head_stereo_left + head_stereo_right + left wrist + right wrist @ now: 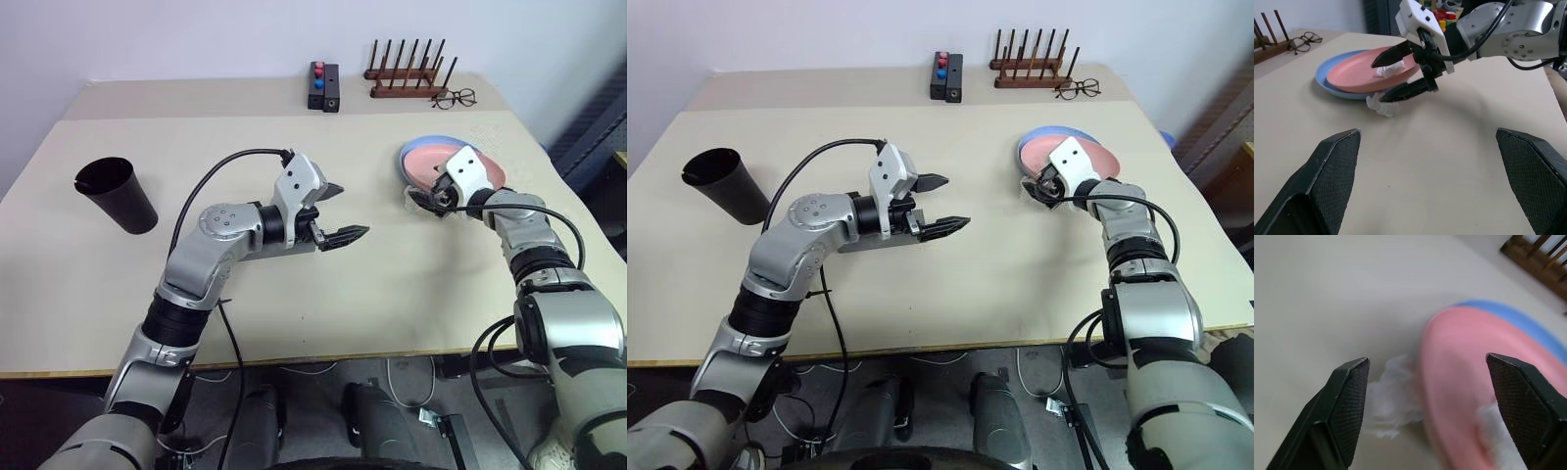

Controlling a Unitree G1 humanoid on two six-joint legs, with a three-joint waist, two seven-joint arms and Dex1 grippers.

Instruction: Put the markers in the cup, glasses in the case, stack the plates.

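Shallow round pink plastic plate [1374, 72] sits stacked inside the light blue plate [1332, 81] of like size, at the right side of the beige desk [323, 264]. A small crumpled white tissue scrap [1389, 69] lies in the pink plate; a second white scrap [1382, 105] lies on the desk touching the blue plate's near rim. Right end effector [1393, 73] is released, jaws spread, holding nothing, poised at the plates' near edge with one finger over the pink plate and the other beside the scrap on the desk. Left end effector [339, 211] is released too, jaws wide, empty, hovering over mid-desk, well apart from the plates. Tall black tapered plastic cup [118, 194] stands upright at far left of the desk; cannot tell what is in it. At the back edge: a black box with red and blue knobs [323, 86], a wooden peg rack [407, 73], thin-rimmed clear spectacles [455, 98] beside the rack.
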